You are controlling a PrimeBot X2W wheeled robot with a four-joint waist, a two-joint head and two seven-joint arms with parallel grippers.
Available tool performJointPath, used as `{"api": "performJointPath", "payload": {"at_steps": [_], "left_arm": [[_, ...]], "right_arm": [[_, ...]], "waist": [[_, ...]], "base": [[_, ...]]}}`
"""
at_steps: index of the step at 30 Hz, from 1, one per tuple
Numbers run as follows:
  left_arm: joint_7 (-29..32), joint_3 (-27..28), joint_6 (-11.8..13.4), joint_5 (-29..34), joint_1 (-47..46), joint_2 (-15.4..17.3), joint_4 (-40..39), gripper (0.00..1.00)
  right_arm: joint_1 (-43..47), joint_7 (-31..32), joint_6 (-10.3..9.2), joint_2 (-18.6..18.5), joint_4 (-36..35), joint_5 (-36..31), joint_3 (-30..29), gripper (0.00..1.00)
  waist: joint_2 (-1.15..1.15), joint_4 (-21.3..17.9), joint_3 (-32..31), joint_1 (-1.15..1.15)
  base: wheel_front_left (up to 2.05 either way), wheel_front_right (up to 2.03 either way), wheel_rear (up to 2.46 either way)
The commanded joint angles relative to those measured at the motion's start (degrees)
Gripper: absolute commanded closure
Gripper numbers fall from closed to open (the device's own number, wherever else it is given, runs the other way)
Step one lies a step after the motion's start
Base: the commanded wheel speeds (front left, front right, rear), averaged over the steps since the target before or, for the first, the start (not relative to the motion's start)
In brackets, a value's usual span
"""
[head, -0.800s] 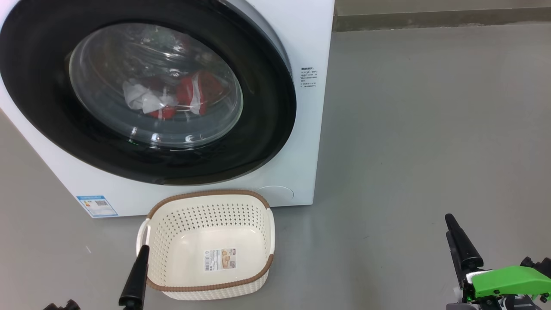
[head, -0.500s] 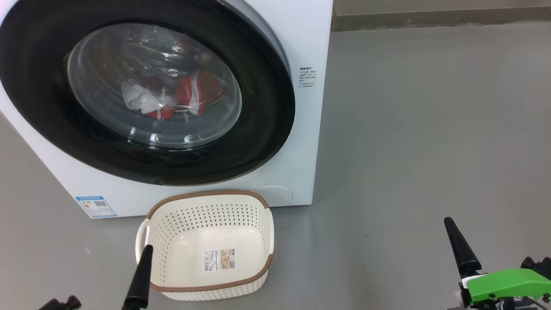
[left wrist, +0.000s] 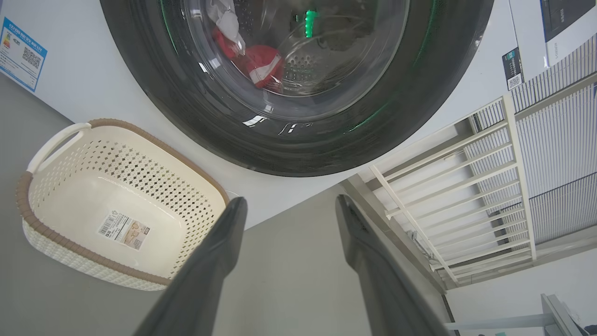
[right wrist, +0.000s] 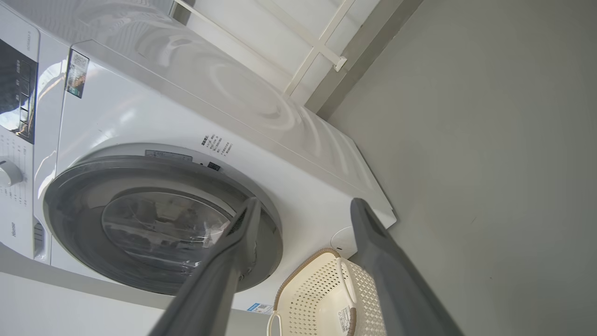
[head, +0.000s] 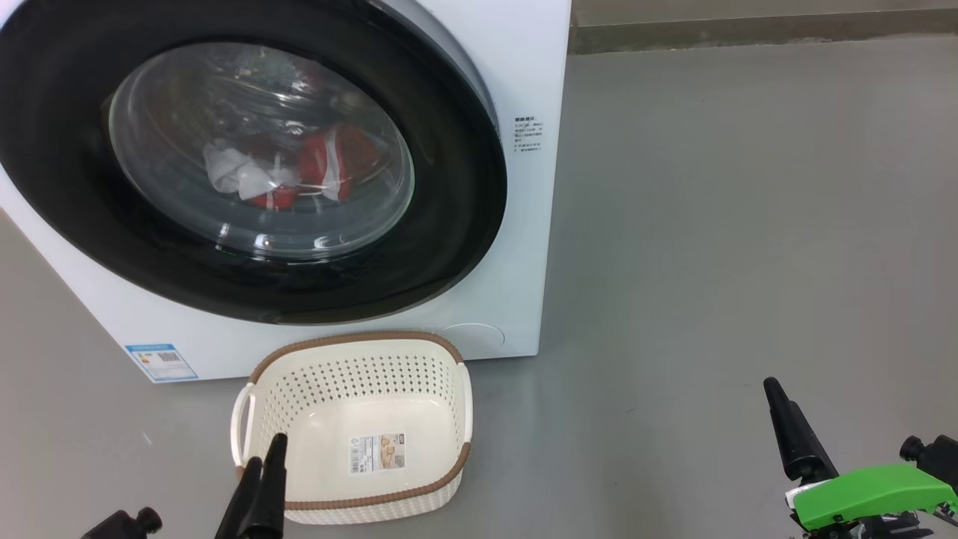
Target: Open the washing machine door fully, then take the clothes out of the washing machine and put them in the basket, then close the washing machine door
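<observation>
The washing machine door [head: 449, 239] was seen slightly ajar, a little off the front of the washing machine [head: 528, 254], and the clothes [head: 329, 168], red with white patches, were seen through its domed glass, lying low in the drum. The basket [head: 352, 344] was set on the grey floor [head: 711, 224] just in front of the machine, below the door's lower rim, with nothing in it but a paper label on its bottom. The left hand [left wrist: 291, 199] was held low in front of the basket, its two dark fingers spread wide and gripping nothing; in the head view their tips overlapped the basket's near left corner, and the door and the clothes lay well above and beyond them. The right hand [right wrist: 305, 200] was held over bare floor, well to the right of the basket and the machine, its fingers likewise parted wide and empty, with the door and the basket's edge seen between them from the wrist.
</observation>
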Motion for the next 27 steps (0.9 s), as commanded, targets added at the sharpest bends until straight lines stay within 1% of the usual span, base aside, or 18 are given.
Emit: {"api": "performJointPath", "payload": {"at_steps": [1, 6, 23, 27], "left_arm": [[-0.97, 0.33, 0.44, 2.59, -0.91, 1.12, -2.12, 0.00], [-1.98, -0.61, 1.72, 7.16, -0.67, 1.67, -2.68, 0.00], [-4.83, -3.15, 4.13, 18.96, -0.23, 2.89, -4.22, 0.00], [-5.34, -3.37, 4.48, 20.90, -0.06, 3.00, -4.38, 0.00]], "right_arm": [[-0.60, -0.79, 0.18, -1.20, -1.70, -2.32, 0.58, 0.00], [-0.44, -1.80, 0.20, -1.55, -1.81, -6.47, 1.25, 0.00], [0.19, -4.66, 0.26, -2.42, -2.88, -17.02, 2.93, 0.00], [0.27, -5.17, 0.27, -2.55, -3.06, -18.84, 3.17, 0.00]], "waist": [[0.00, -0.08, 0.01, 0.00], [0.00, -0.33, 0.01, 0.00], [0.00, -0.62, 0.19, 0.00], [0.00, -0.73, 0.20, 0.00]], "base": [[0.00, 0.00, 0.00], [0.00, 0.00, 0.00], [0.00, 0.00, 0.00], [0.00, 0.00, 0.00]]}}
